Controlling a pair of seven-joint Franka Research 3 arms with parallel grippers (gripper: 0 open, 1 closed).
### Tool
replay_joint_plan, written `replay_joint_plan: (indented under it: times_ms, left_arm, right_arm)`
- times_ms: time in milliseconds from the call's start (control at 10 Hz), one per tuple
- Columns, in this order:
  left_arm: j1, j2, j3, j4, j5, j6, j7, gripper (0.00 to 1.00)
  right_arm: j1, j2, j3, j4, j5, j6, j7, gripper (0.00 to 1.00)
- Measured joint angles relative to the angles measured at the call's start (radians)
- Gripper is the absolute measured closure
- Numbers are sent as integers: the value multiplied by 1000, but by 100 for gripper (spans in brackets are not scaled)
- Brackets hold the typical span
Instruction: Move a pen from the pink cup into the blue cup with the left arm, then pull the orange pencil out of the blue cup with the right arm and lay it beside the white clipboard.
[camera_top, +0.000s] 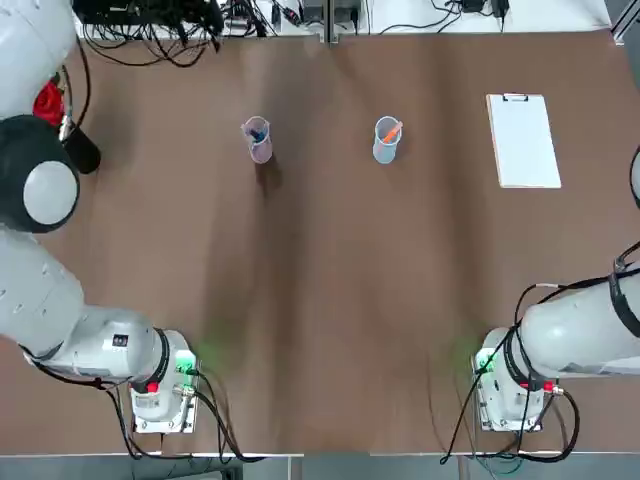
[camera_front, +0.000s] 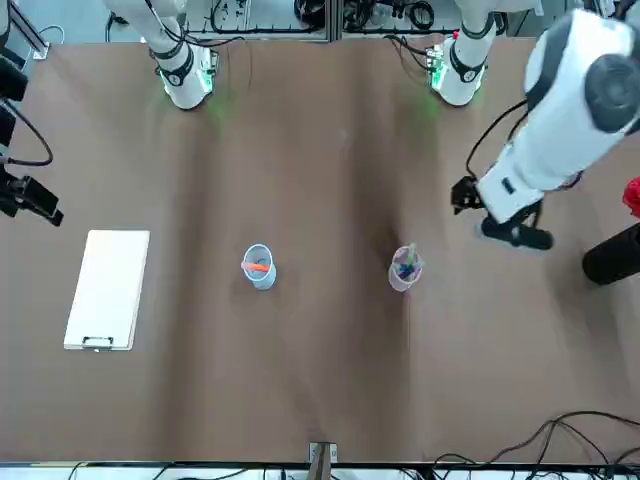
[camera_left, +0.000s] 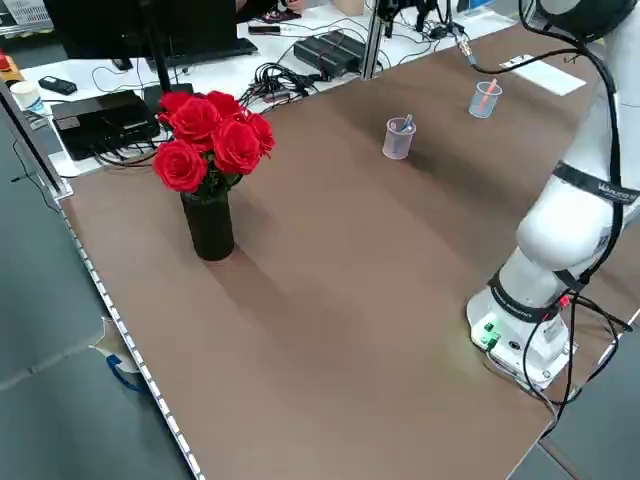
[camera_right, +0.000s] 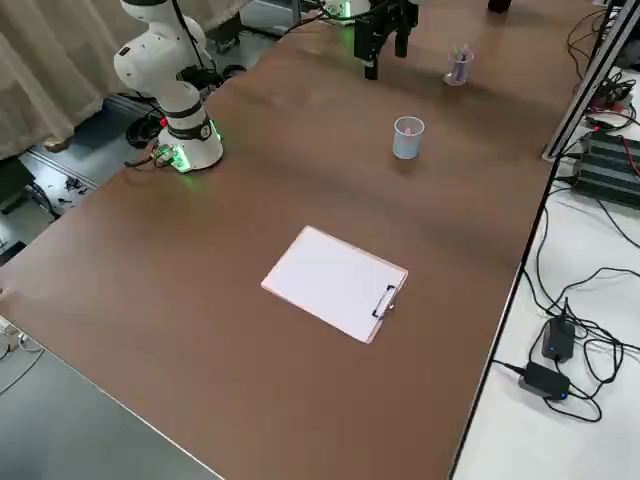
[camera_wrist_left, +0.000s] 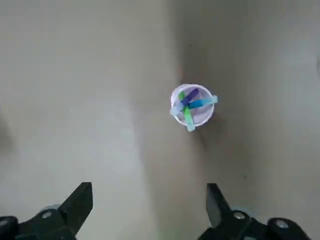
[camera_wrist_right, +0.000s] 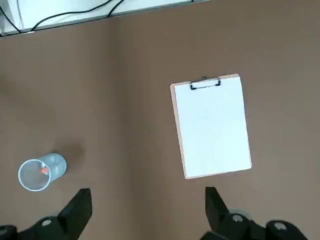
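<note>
The brown table (camera_top: 330, 300) carries everything in the scene. On it, at the robot's right and well apart from the cups, the white clipboard (camera_top: 522, 140) lies flat with its metal clip on the far short edge. At the robot's far left, near the table's edge, a black vase of red roses (camera_left: 208, 160) stands upright.

The left gripper (camera_wrist_left: 149, 202) hangs above the table with its fingers spread wide and nothing between them; in its wrist view the pink cup (camera_wrist_left: 192, 105) shows ahead of it and apart from it. The right gripper (camera_wrist_right: 148, 204) is likewise wide open and empty, held high above the table on the clipboard's side, with the clipboard and the blue cup (camera_wrist_right: 41, 172) both visible below it.

The pink cup stands upright in the middle of the table toward the left, holding several pens, among them the blue pen (camera_wrist_left: 201, 103), which leans against the rim. The blue cup stands upright between the pink cup and the clipboard, and the orange pencil (camera_top: 391, 132) leans inside it.
</note>
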Motion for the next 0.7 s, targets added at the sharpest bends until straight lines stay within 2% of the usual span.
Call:
replay_joint_plan:
  times_ms: [400,700]
  left_arm:
    - [-55,175,-110,-20,193,108,-101,0]
    - [-66,292,-167,-48,326,177,-112,8]
  right_arm:
    - [0,0,1,0,0,-1,0,0]
    - [0,0,1,0,0,-1,0,0]
